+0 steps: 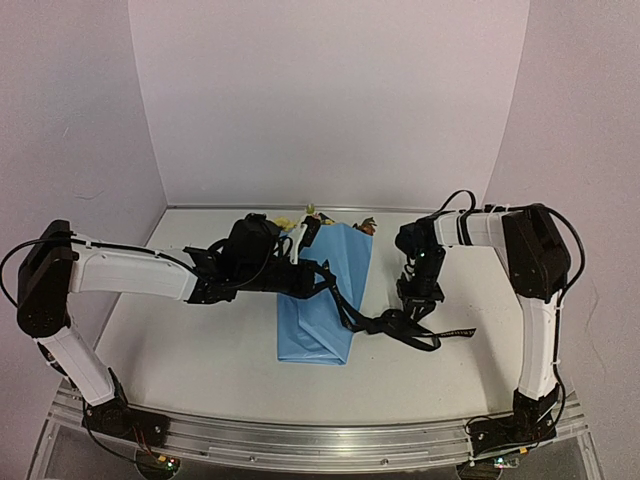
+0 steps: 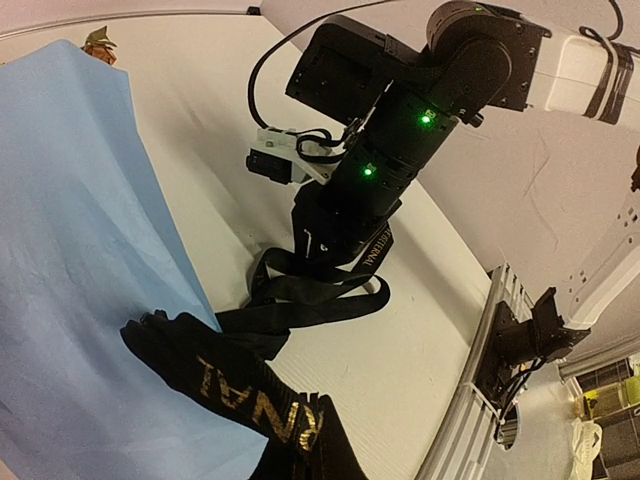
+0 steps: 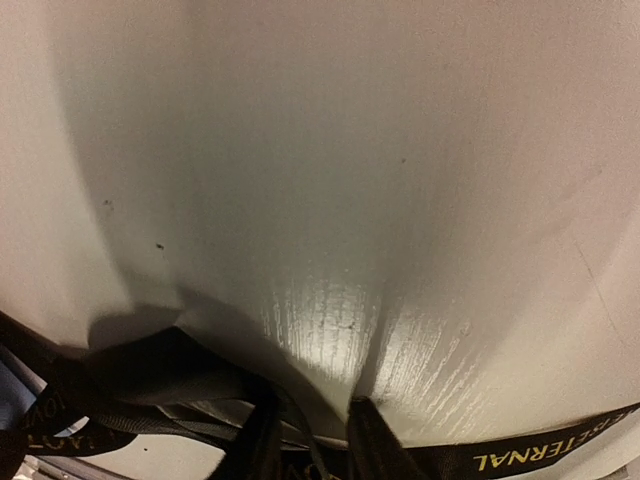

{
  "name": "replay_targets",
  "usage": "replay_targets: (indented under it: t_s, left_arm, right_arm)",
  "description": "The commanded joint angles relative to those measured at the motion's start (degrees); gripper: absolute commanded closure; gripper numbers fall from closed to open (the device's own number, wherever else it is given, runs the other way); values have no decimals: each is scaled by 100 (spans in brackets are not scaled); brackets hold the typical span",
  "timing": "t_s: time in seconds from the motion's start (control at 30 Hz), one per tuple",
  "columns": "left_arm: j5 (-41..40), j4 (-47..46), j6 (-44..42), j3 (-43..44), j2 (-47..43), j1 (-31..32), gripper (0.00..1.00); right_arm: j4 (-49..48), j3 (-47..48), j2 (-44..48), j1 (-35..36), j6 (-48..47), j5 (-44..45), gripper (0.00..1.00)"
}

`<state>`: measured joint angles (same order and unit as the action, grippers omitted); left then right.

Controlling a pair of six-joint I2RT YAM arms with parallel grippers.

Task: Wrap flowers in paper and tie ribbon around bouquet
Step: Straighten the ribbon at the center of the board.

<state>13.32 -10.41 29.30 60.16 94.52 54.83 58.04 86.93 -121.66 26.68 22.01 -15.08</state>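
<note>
Bouquet [image 1: 325, 298]: one, lying flat mid-table, long axis near to far. Light-blue paper [image 1: 340, 262] is closed over the stems. A few flowers [image 1: 310, 212] peek out at the far rim, close to the back wall.

Ribbon [image 1: 400, 328]: one, black with gold lettering. It crosses the cone and trails right into a loose tangle on the table [image 1: 200, 350].

Left gripper [image 1: 308, 272]: over the bouquet's middle, clenched, with the ribbon running into its jaws.

Right gripper [image 1: 413, 312]: pointing down into the tangle just right of the paper. Its fingertips [image 3: 372, 450] stand a narrow gap apart among the strands. Cannot tell whether they pinch the ribbon.

Room: bare table left and right of the bouquet. White walls [image 1: 330, 100] close three sides and a metal rail [image 1: 300, 440] runs along the near edge.

Count: two arms.
</note>
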Motion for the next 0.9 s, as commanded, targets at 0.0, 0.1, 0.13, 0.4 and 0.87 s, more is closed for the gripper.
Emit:
replay_targets:
  t_s: [0.0,0.1,0.13,0.4,0.87]
  left_arm:
    - [-121,-18,85,-120,-374,19,100]
    - [-337,19,80,-138,-562,10,100]
    - [-481,53,60,-119,-682,4,100]
    - [-2293,695,-360,193,-2148,-572,100]
    - [-3036,1390,-372,-507,-3991,-702,48]
  right_arm:
    - [-27,70,-39,-4,304,-218,93]
    - [16,89,356,-46,396,-220,100]
    - [80,130,588,-68,426,-179,100]
    - [761,902,2542,-560,659,635,100]
    - [1659,1388,3703,-564,238,307,100]
